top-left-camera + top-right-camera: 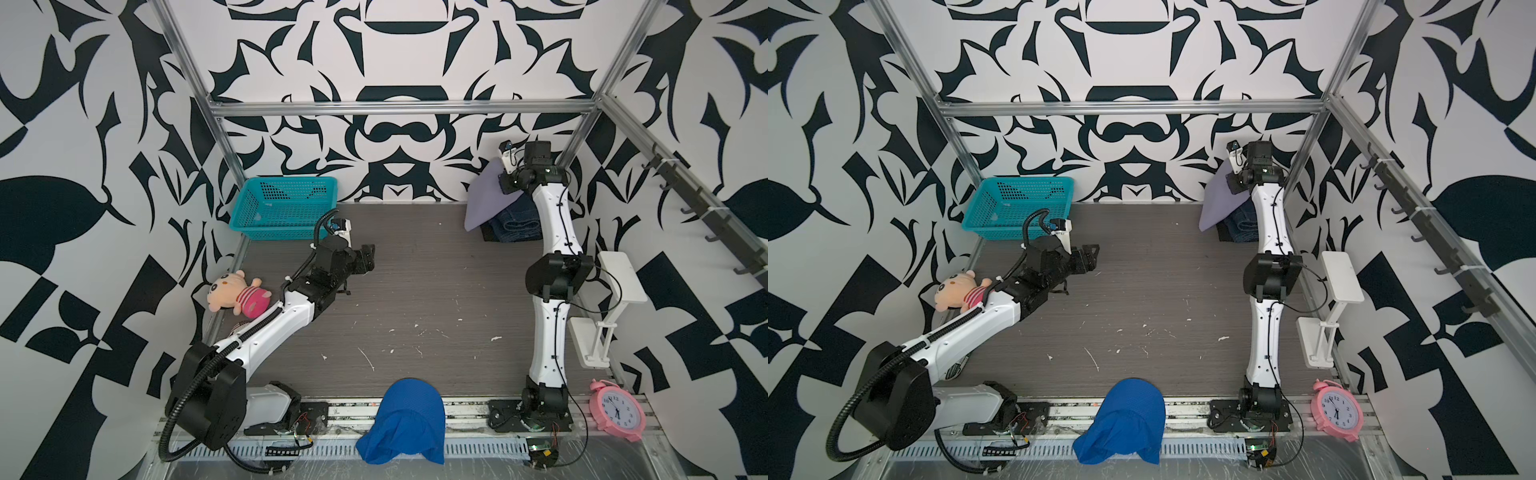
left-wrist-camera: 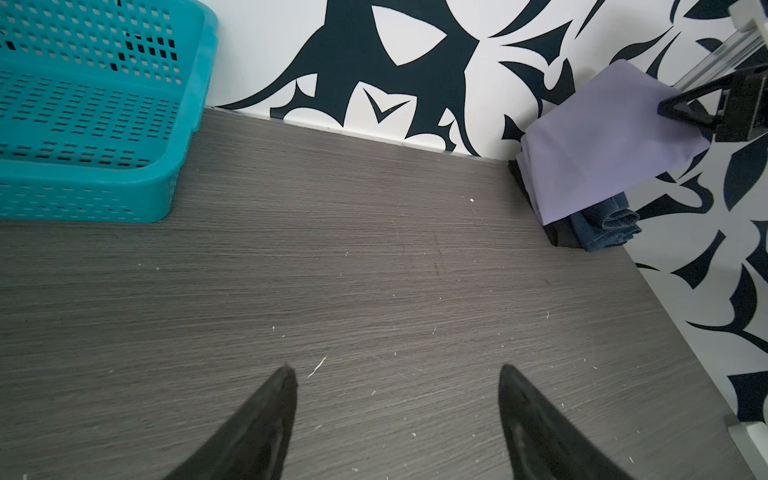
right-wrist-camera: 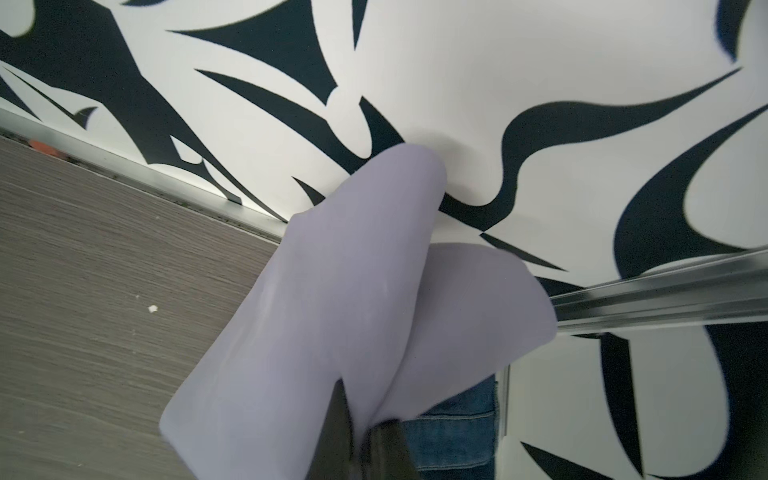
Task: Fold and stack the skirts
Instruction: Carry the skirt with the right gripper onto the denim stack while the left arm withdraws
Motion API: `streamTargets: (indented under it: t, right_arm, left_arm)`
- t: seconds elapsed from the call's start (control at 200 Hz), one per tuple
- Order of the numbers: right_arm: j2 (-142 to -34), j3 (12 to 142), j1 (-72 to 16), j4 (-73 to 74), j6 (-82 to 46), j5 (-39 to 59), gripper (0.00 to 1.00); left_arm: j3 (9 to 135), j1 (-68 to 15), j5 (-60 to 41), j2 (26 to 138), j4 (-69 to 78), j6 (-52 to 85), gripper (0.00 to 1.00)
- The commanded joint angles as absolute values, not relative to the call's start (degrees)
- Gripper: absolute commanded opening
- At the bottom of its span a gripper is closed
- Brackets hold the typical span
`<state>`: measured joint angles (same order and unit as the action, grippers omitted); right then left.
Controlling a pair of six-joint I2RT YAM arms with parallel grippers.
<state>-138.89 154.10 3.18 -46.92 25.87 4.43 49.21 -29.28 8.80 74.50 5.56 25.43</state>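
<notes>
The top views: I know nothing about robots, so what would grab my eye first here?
Most striking is the lavender skirt, pinched by the right tool and held up in the far right corner above a folded denim skirt with a black skirt under it. A bright blue cap lies across the near edge of the table. A teal basket sits far left, near the open, empty left tool.

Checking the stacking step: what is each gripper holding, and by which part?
Right gripper pinches the pale lavender-grey skirt by its raised edge; left gripper holds nothing.
</notes>
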Motion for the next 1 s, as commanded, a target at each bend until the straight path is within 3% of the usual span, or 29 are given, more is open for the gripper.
streamTargets:
  t: [0.0, 0.105, 0.25, 0.535, 0.865, 0.995]
  right_arm:
    - [-130.94, 145.97, 1.64, -35.03, 31.8, -0.12, 0.0]
    - [-124.75, 129.47, 1.48, -18.35, 35.27, -0.97, 0.0]
    - [-120.36, 116.47, 0.78, -2.38, 39.0, -3.19, 0.0]
    - [-114.94, 90.96, 6.03, 33.69, 33.77, -0.48, 0.0]
    - [-117.91, 92.26, 15.44, 33.95, 16.19, 12.11, 0.0]
    - [-120.81, 96.92, 18.61, 28.76, 9.51, 23.17, 0.0]
  left_arm:
    - [49.48, -29.37, 9.51, 74.38, 4.68, 24.7, 0.79]
    - [50.15, -29.39, 9.32, 75.18, 4.45, 24.02, 0.79]
    - [50.99, -29.36, 9.09, 75.58, 2.68, 23.56, 0.79]
    - [52.91, -29.4, 9.42, 76.82, 1.56, 22.08, 0.79]
    - [54.92, -29.59, 8.45, 78.66, 1.23, 22.59, 0.79]
    - [55.17, -29.72, 8.55, 79.1, 1.05, 22.59, 0.79]
